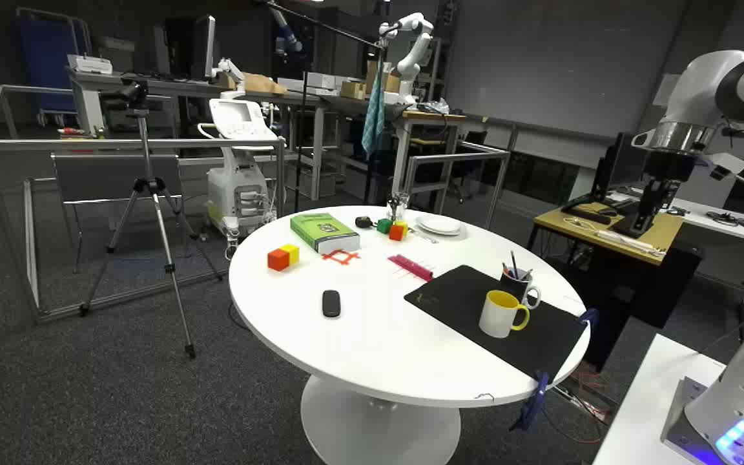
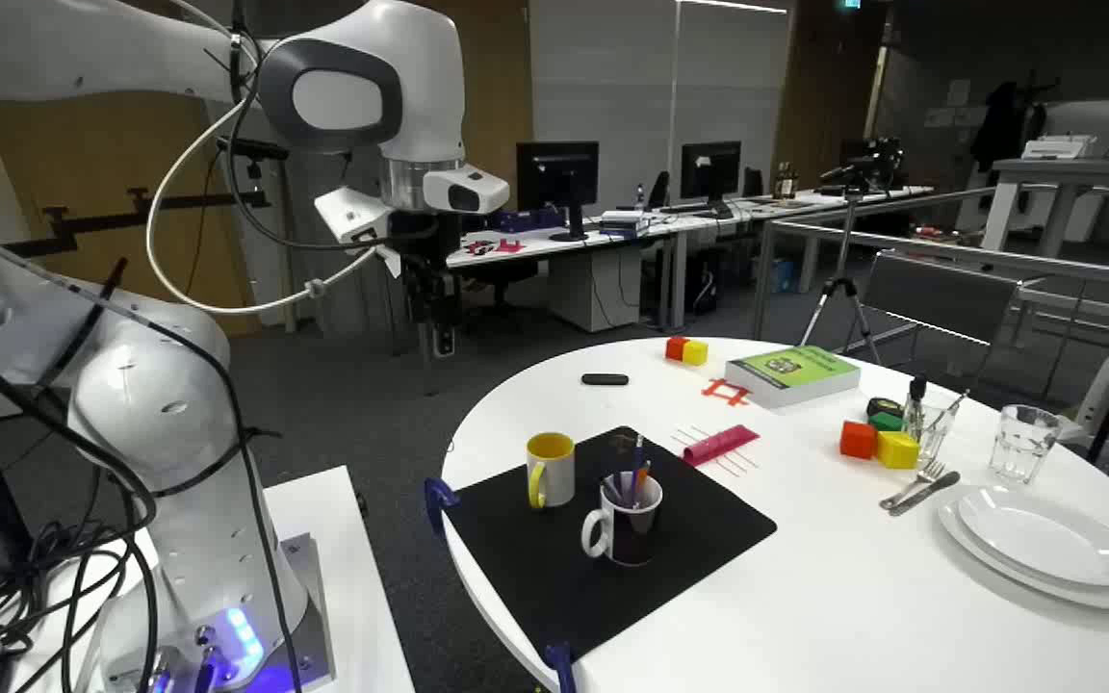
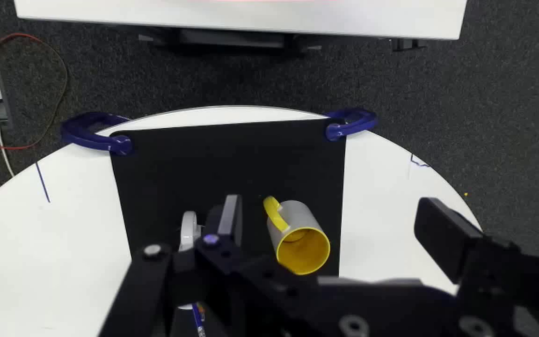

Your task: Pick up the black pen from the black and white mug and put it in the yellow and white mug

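The yellow and white mug (image 1: 496, 316) stands upright on the black mat, white outside with a yellow inside and handle; it also shows in an exterior view (image 2: 559, 476) and the wrist view (image 3: 303, 252). The black and white mug (image 2: 633, 534) stands beside it, dark with a white handle, holding several pens; it also shows in an exterior view (image 1: 511, 286). A dark pen (image 1: 514, 263) sticks up from it; which one is the black pen is unclear. In the wrist view my gripper (image 3: 334, 229) is open and empty, high above the mat, hiding most of the dark mug.
The black mat (image 2: 535, 549) is held to the white round table (image 1: 372, 349) by blue clamps (image 3: 94, 133). A black case (image 1: 331, 303), a green book (image 1: 325, 232), coloured cubes (image 2: 877, 443), plates (image 2: 1045, 549), glasses (image 2: 1024, 443) and cutlery (image 2: 920, 491) lie farther across the table.
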